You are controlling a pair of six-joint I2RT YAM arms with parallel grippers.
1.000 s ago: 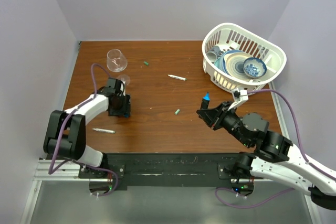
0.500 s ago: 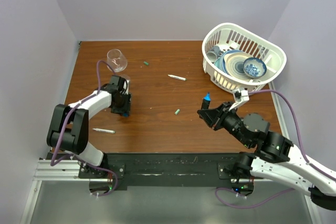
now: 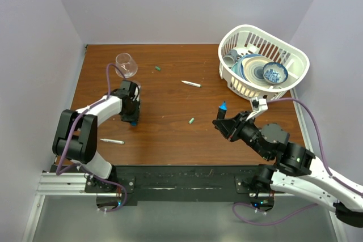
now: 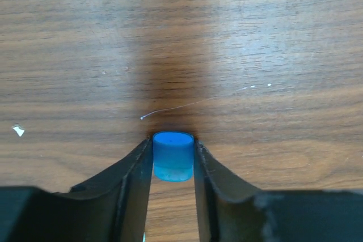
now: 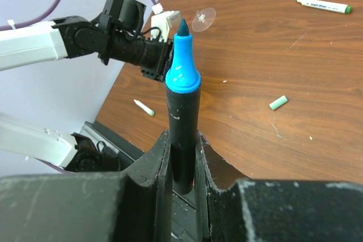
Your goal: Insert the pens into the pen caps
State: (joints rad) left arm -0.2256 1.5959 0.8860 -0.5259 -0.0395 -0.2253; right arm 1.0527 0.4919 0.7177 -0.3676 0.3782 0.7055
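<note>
Underneath, wooden table (image 3: 170, 140) — pale lilac walls (image 3: 187, 4)

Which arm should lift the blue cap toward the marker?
Left. The left end effector touches both sides of the blue cap on the table. The right end effector is full, clamped on the black marker, tip bare.

walls (image 3: 187, 4): plain pale lilac, three sides | table (image 3: 170, 140): brown wood grain | light: even
</note>
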